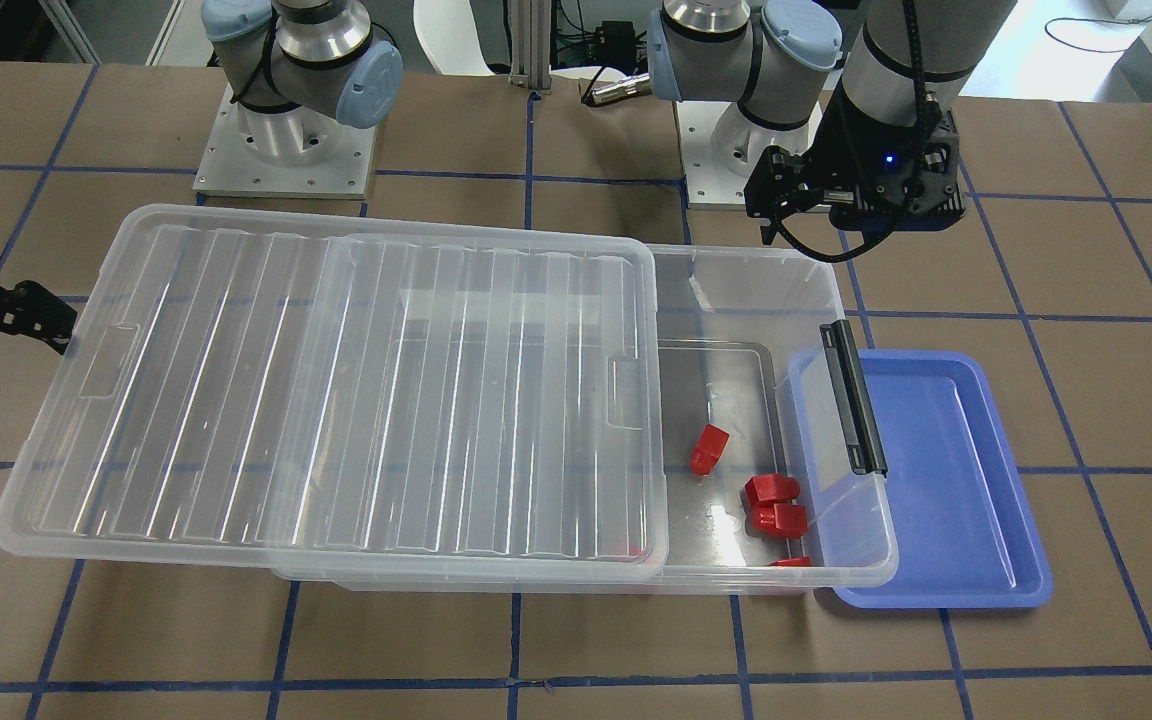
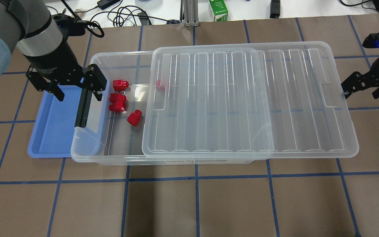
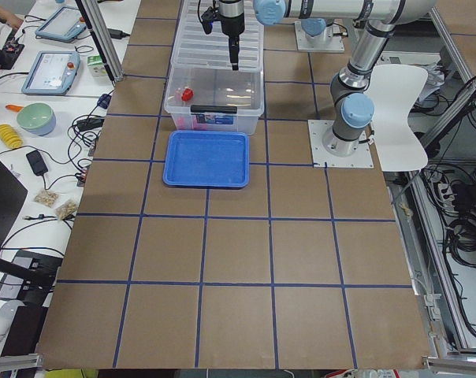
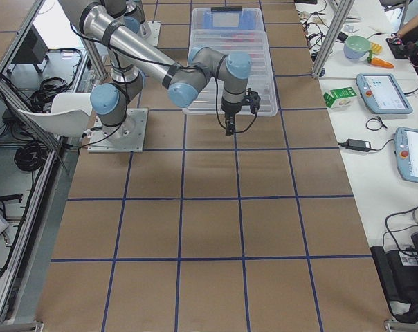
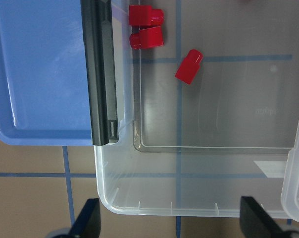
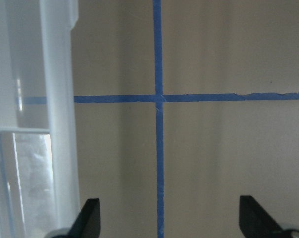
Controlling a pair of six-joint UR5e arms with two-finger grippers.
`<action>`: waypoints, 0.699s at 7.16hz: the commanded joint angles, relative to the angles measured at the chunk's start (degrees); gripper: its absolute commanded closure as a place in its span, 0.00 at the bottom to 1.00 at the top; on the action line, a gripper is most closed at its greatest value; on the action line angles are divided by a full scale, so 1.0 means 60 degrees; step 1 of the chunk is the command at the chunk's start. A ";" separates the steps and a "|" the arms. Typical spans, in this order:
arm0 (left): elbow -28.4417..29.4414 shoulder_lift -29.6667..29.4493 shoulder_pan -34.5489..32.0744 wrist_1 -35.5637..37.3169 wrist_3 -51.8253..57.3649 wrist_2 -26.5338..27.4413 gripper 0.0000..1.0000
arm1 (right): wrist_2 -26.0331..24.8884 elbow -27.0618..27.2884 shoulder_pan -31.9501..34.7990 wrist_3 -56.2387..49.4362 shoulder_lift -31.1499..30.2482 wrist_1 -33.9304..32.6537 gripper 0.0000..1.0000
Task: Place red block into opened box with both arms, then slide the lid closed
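Blue tray point(image 2: 49, 131) sits beside the box point(image 2: 87, 154) at its black handle point(image 2: 83, 105) end. Left claw point(image 2: 78, 95) above handle, spread wide, empty. Red block point(image 2: 134, 118) lies in the box's uncovered part, near other red blocks point(image 2: 117, 102). Lid point(image 2: 242, 98) covers the rest and overhangs right. Right claw point(image 2: 360, 92) spread, empty, over bench point(image 2: 209, 204) beside the lid's end.

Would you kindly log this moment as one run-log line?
red blocks: in box | lid: offset, handle end uncovered | left gripper: open above handle end | right gripper: open beside lid's far end
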 commanded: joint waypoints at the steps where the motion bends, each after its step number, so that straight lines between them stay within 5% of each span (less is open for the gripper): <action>1: 0.0004 0.0003 0.0000 0.0015 -0.0029 -0.0079 0.00 | 0.0000 -0.0013 0.0878 0.0921 0.0037 -0.0107 0.00; 5: -0.0011 0.0003 0.0000 0.0000 -0.0015 0.0008 0.00 | 0.0000 -0.0056 0.2067 0.2241 0.0111 -0.0327 0.00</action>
